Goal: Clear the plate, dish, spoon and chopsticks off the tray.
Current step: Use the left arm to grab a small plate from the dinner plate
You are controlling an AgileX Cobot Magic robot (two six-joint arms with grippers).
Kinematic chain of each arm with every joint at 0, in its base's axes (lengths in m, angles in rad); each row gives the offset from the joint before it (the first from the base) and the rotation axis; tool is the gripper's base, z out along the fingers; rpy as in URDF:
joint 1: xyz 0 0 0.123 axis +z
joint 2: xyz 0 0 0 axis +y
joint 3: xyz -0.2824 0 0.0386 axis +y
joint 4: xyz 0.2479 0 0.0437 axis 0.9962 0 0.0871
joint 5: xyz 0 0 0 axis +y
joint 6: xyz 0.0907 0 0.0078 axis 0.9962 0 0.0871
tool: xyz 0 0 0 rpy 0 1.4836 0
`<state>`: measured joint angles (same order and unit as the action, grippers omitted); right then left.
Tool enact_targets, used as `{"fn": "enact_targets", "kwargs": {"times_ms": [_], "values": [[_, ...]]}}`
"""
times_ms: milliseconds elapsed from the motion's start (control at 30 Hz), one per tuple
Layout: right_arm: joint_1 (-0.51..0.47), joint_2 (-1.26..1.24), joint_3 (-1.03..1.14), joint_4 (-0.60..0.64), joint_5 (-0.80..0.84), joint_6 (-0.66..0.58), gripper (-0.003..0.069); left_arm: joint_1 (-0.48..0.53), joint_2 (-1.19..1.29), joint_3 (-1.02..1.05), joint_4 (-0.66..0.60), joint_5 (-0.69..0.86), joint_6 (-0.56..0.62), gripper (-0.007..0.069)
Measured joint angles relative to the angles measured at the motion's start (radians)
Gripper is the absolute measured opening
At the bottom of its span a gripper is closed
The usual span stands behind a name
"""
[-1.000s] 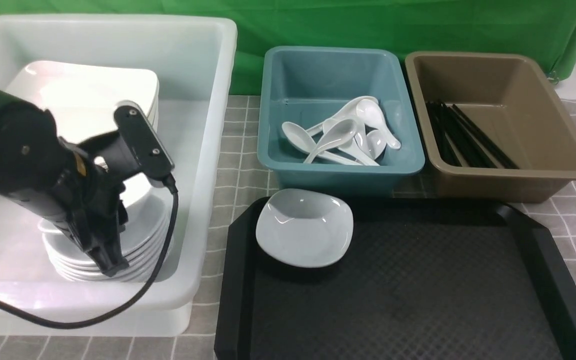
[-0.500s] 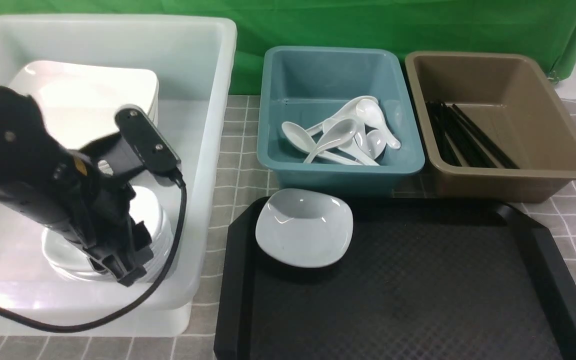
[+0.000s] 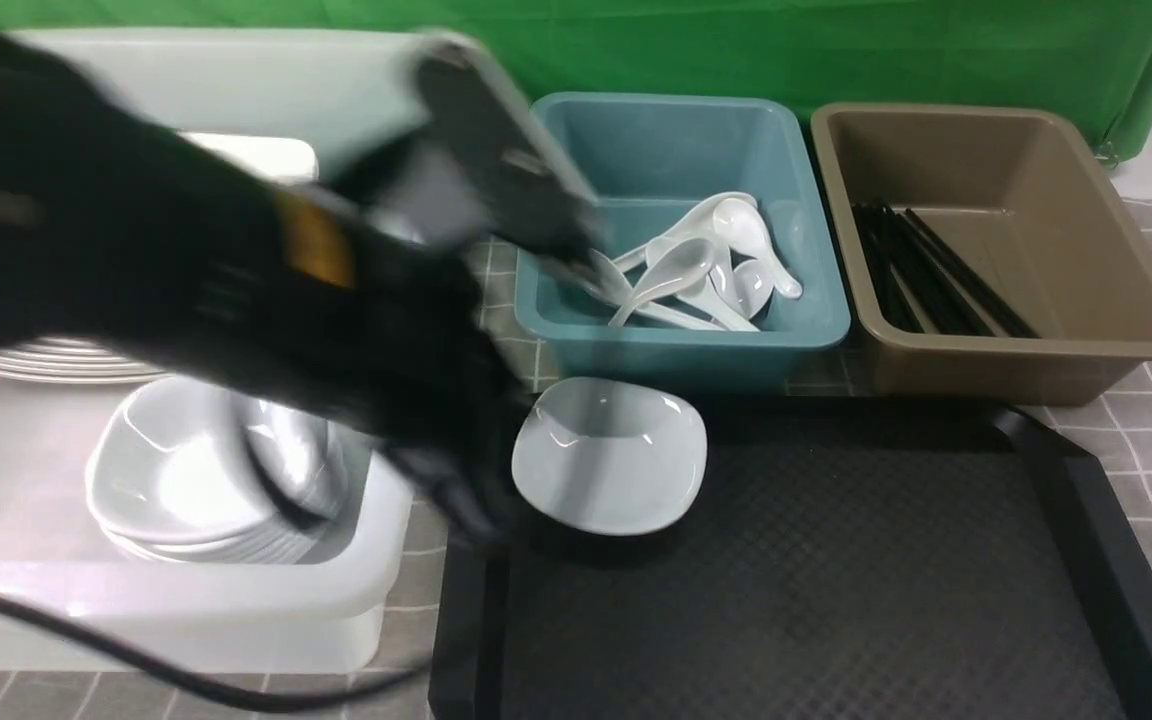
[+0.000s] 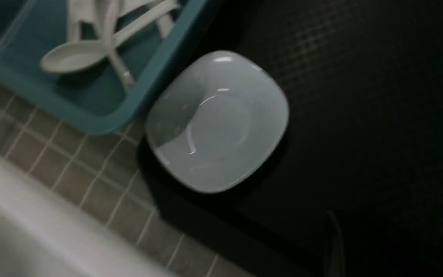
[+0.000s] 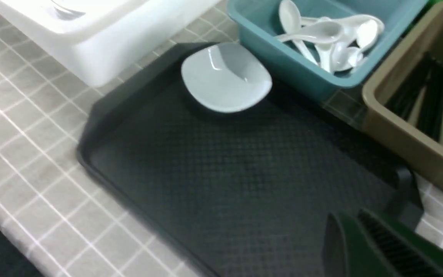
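Note:
One small white dish [image 3: 608,455] [image 4: 217,121] [image 5: 226,77] sits in the far left corner of the black tray [image 3: 836,600] [image 5: 225,181]. My left gripper [image 3: 466,512], blurred, hangs just left of that dish over the tray's left rim; it is shut and holds nothing. My right gripper [image 5: 344,215] shows only in the right wrist view, above the tray's near right part, jaws together and empty. White spoons [image 3: 696,270] lie in the teal bin, black chopsticks [image 3: 926,270] in the brown tub. Large plates [image 3: 56,365] are stacked in the white tub, mostly hidden by my left arm.
The white tub [image 3: 236,610] at the left also holds a stack of small dishes [image 3: 206,480]. The teal bin [image 3: 681,350] and the brown tub [image 3: 1016,360] stand right behind the tray. A black cable [image 3: 136,670] trails over the tub's front. Grey checked cloth covers the table.
My left arm has lifted off the stack of small dishes in the white tub and swung right to the tray's far left corner. The dish on the tray has not moved.

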<state>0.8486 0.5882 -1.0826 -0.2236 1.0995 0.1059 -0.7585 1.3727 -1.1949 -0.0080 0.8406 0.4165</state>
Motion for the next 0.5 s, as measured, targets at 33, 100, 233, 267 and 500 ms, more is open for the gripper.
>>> {"fn": "enact_targets", "kwargs": {"times_ms": [33,100,233,267,500], "values": [[0.0,0.0,0.0,-0.002,0.022,0.0,0.0071,-0.038,0.049,-0.016,0.02,-0.004,-0.019,0.0029],[0.0,-0.003,0.003,-0.012,0.068,0.0,0.0073,-0.091,0.153,-0.049,0.042,-0.008,-0.045,0.007],[0.0,-0.028,0.021,-0.028,0.068,0.007,0.0075,-0.119,0.32,-0.126,0.058,-0.021,-0.111,0.0194],[0.0,-0.038,0.023,-0.031,0.068,0.007,0.0076,-0.119,0.376,-0.155,0.076,-0.027,-0.132,0.0253],[0.0,-0.084,0.06,-0.037,0.068,0.01,0.0081,-0.118,0.586,-0.309,0.2,-0.042,-0.203,0.0477]]}}
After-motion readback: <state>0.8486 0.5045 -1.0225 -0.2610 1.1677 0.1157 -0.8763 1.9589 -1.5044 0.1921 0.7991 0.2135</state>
